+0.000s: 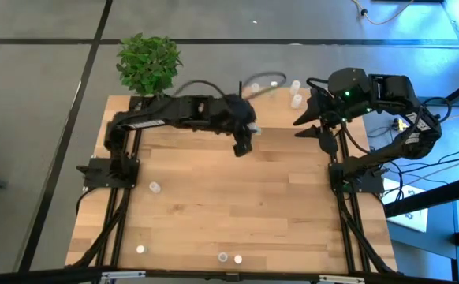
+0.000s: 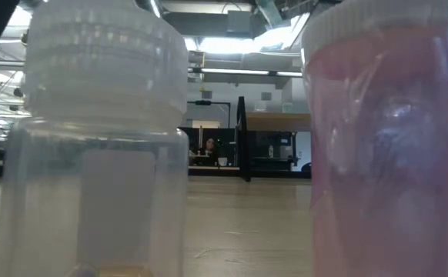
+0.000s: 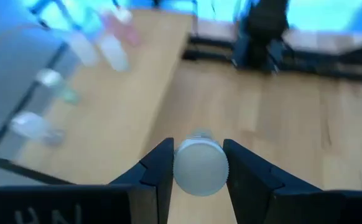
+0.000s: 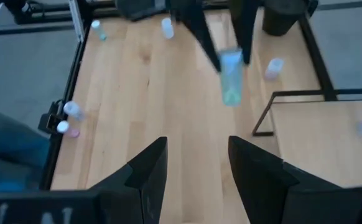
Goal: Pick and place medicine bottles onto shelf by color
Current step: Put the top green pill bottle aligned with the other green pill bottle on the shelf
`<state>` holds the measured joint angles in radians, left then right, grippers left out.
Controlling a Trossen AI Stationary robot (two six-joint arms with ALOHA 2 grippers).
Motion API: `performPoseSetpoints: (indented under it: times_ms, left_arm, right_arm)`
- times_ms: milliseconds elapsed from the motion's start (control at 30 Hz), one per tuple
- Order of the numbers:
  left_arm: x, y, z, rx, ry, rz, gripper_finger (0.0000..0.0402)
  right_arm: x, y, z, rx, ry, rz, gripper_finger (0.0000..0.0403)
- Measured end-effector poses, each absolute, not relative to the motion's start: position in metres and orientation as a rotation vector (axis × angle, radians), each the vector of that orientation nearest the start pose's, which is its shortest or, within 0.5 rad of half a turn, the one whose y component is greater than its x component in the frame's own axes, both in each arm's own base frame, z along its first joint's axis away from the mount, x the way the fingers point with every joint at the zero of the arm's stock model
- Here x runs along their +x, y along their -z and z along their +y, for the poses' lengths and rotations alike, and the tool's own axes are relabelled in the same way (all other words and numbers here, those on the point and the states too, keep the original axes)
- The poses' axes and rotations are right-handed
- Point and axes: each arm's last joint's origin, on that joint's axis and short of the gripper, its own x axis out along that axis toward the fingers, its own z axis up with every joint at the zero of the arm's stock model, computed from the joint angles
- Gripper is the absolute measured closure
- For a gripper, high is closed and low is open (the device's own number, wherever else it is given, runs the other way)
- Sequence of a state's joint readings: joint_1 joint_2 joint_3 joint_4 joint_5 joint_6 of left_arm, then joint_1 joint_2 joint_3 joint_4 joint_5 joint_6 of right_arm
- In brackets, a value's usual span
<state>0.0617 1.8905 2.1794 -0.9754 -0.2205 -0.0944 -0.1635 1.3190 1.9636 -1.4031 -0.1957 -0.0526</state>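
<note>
While our left gripper (image 3: pixel 198 163) clamps a white-capped bottle (image 3: pixel 199 167), loose bottles (image 1: pixel 229 258) dot the table (image 1: pixel 237 205). Our right gripper (image 4: pixel 193 163) hangs apart, empty, over the table.

light-wood table (image 1: pixel 214 197) with small bottles (image 1: pixel 155 187) scattered near left and near edges; raised shelf (image 4: pixel 318 134) at far right corner bearing several bottles.
</note>
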Motion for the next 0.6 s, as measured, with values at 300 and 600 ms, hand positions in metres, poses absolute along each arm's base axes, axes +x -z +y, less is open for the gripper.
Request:
performPoseSetpoints:
  times_ms: [300, 600]
  left_arm:
    - [0.441, -0.349, 0.015, -0.032, -0.151, 0.900, 0.0287]
    - [0.465, -0.292, 0.025, -0.111, -0.115, 1.061, 0.0287]
  right_arm:
    - [0.178, -0.484, -0.009, 0.054, -0.206, 0.808, 0.0231]
    - [0.177, -0.482, 0.000, 0.017, -0.284, 0.825, 0.0230]
